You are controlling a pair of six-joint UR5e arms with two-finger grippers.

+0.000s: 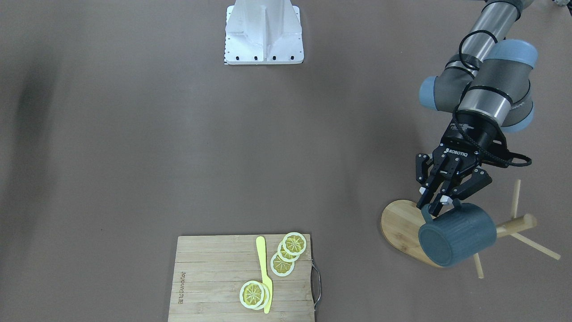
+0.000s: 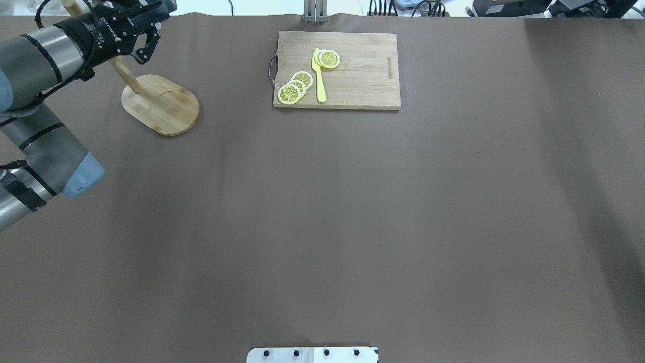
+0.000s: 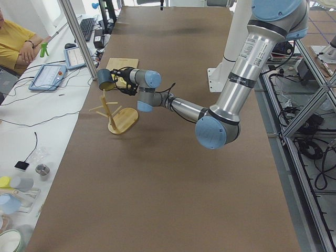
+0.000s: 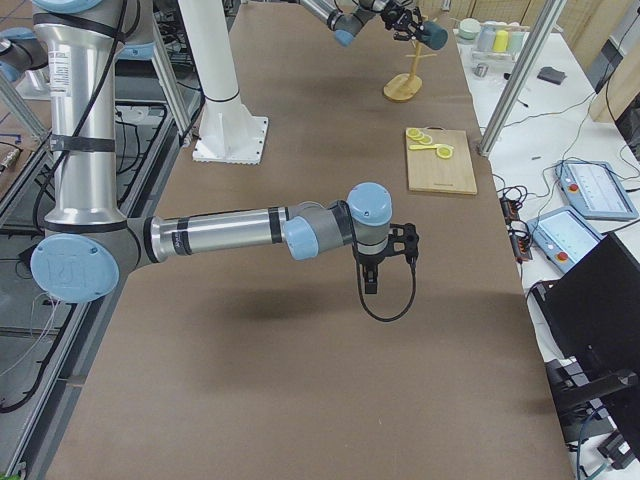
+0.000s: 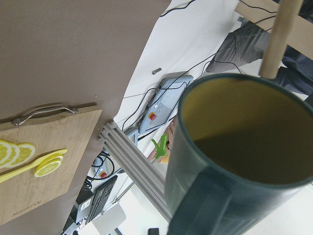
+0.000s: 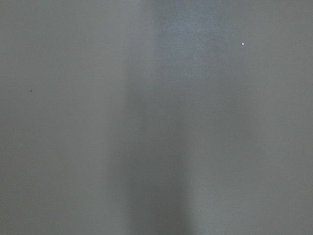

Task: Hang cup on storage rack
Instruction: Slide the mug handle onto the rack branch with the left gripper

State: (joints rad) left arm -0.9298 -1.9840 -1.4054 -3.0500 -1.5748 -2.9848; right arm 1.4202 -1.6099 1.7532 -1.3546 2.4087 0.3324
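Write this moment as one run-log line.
left gripper: shut on cup | cup: tipped sideways at storage rack top | right gripper: away over table, state unclear

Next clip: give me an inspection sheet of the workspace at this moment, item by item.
Surface: brown table, evenly covered, with soft shadows.
Job's things: cup held on its side in the air over the storage rack, close to its pegs; not seen hung on one.
Clutter: cutting board with lemon slices and a yellow knife, apart from the rack.
Grippers: left gripper shut on the cup at its handle; right gripper above bare table, cannot tell whether open or shut.
Cables: black cable looped at the left wrist.
Surroundings: operator in yellow at a side desk with screens.
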